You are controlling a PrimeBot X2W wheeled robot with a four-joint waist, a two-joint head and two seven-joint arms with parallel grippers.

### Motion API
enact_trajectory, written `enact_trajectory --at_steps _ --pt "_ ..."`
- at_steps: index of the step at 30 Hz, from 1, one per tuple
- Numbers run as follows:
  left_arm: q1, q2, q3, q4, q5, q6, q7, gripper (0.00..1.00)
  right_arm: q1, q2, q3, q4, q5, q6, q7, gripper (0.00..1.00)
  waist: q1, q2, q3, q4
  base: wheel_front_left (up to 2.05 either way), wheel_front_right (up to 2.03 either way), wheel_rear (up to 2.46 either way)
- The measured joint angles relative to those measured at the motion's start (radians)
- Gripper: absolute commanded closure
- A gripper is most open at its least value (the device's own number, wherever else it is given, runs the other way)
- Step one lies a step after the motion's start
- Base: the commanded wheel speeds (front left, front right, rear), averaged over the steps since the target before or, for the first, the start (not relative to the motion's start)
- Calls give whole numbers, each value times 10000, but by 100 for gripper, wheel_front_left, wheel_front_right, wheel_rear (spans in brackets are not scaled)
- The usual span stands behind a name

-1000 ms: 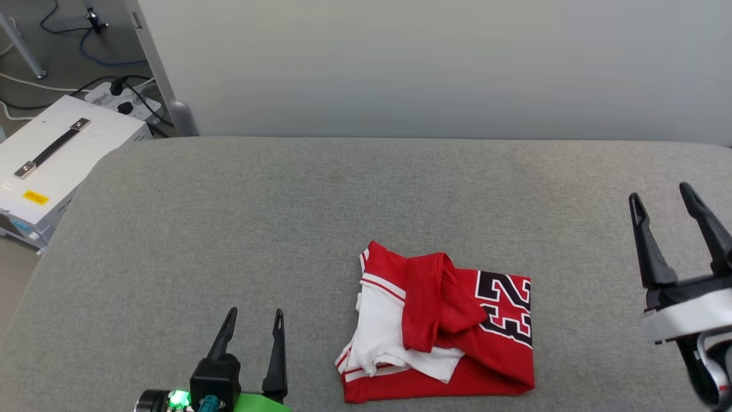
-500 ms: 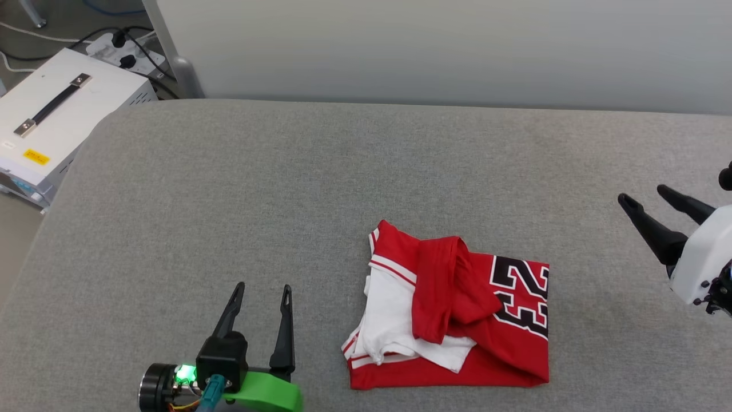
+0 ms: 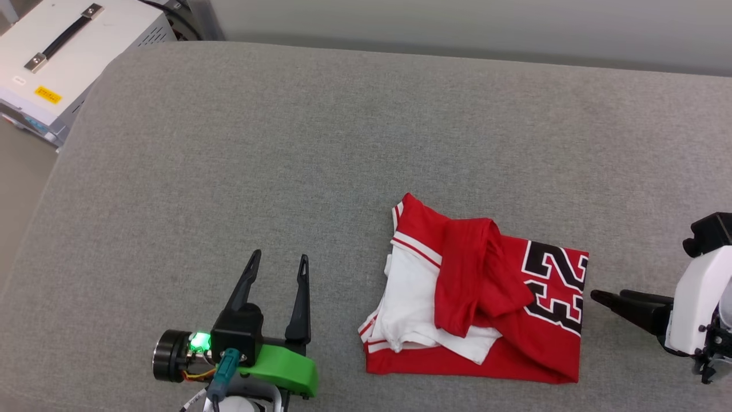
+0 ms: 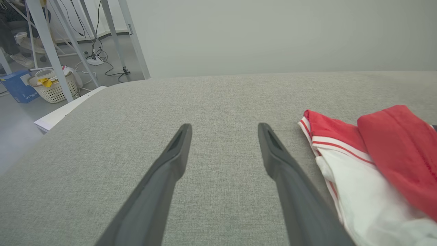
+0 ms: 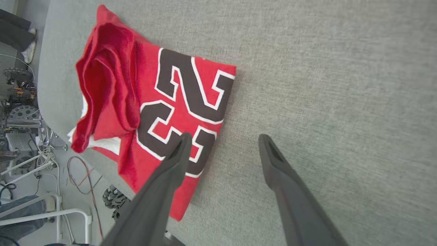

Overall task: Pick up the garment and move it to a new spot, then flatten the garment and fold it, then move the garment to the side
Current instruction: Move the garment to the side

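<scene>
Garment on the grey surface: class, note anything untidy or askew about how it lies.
The garment is not a neat fold: a red flap lies bunched and slanted across its middle, over a rumpled white sleeve.

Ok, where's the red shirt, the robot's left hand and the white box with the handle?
Red shirt (image 3: 470, 274), head view, on the red folded flap on top.
Left gripper (image 3: 280, 255), head view, midway between its two open fingertips.
White box (image 3: 86, 54), head view, on its white lid beside the black handle.
</scene>
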Motion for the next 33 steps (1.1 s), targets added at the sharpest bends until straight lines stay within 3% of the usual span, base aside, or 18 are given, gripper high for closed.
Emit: enact_trajectory --at_steps 18,19,20,21,33 --pt "-809 -21 -500 50 -61 190 0 0 -615 907 1091 915 631 12 -407 0 0 0 1090 774 0 0 0" --pt "-812 -21 -527 54 -86 219 0 0 -634 888 1172 907 629 13 -510 14 0 0 1107 811 0 0 0" --pt "-812 -21 -543 61 -92 226 0 0 -637 878 1244 909 631 13 -617 80 0 0 1118 842 0 0 0" --pt "-812 -21 -548 71 -94 251 0 0 -640 869 1289 903 637 13 -692 100 0 0 1117 859 0 0 0" --pt "-755 -25 -443 226 -111 305 0 0 -861 125 2602 -174 339 0 -1787 100 0 0 591 558 0 0 0"
